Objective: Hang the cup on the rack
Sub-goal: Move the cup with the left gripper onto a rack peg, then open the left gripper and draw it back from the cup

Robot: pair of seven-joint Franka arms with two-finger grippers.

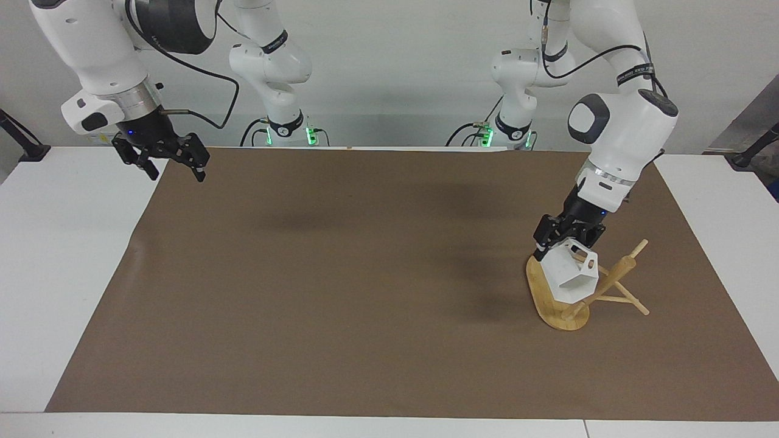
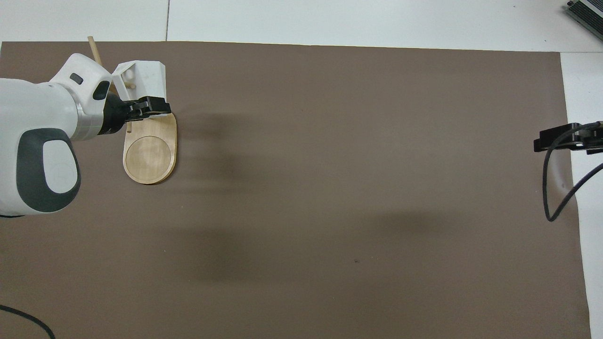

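Bamboo rack: your rack stood upright on the brown mat at the left arm's end of the table, its oval base lying flat and its post rising from the base.
Pegs: you had thin dowels fanning off the post, one of them poking out past the arm in the overhead view.
Cup: your white faceted cup hung in the air over the rack's base, mouth turned sideways, its handle with the round hole toward the post. Whether a peg had entered that hole, you could not tell.
Left gripper: your left gripper was over the rack, fingers pinching the cup at its upper wall.
Right gripper: your right gripper waited in the air over the mat's edge at the right arm's end, with its fingers spread wide and nothing between them.
Table: you had white tabletop showing around the mat.
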